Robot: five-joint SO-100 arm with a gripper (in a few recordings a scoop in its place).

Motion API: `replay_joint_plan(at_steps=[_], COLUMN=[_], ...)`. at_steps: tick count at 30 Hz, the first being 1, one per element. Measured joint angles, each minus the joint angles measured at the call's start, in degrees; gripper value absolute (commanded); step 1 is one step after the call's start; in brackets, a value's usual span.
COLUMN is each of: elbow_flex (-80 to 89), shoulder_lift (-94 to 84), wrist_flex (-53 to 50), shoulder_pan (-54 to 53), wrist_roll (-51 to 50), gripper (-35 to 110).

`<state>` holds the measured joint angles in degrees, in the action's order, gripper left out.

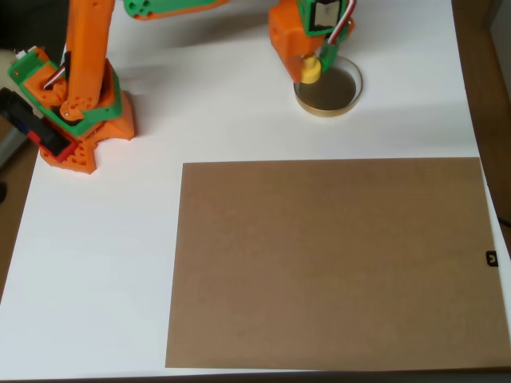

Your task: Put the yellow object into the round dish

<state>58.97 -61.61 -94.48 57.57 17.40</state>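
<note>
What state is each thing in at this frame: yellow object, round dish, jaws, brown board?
yellow object: held at the gripper, over the dish's left rim
round dish: upright on the table, nothing lying in it
jaws: shut on the yellow object
brown board: flat on the white table, bare

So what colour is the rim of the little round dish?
Tan-gold, around a dark brown inside; the round dish shows best in the overhead view.

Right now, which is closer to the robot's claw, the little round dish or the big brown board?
The round dish. The gripper holds the yellow object right over the dish's left rim, while the brown board lies farther down the table.
</note>
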Motion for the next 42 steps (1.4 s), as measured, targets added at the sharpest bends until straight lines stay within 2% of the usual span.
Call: replay_joint_plan(at_steps=[16, 30, 42], elbow_flex=[-14.2, -16.0, -16.0], shoulder_lift=[12.8, 13.3, 15.2], wrist_flex=[-0.6, -2.8, -3.2], shoulder_pan=[1.1, 1.1, 1.1], wrist_roll=[-2.1, -2.6, -2.6], gripper=[0, 0, 21])
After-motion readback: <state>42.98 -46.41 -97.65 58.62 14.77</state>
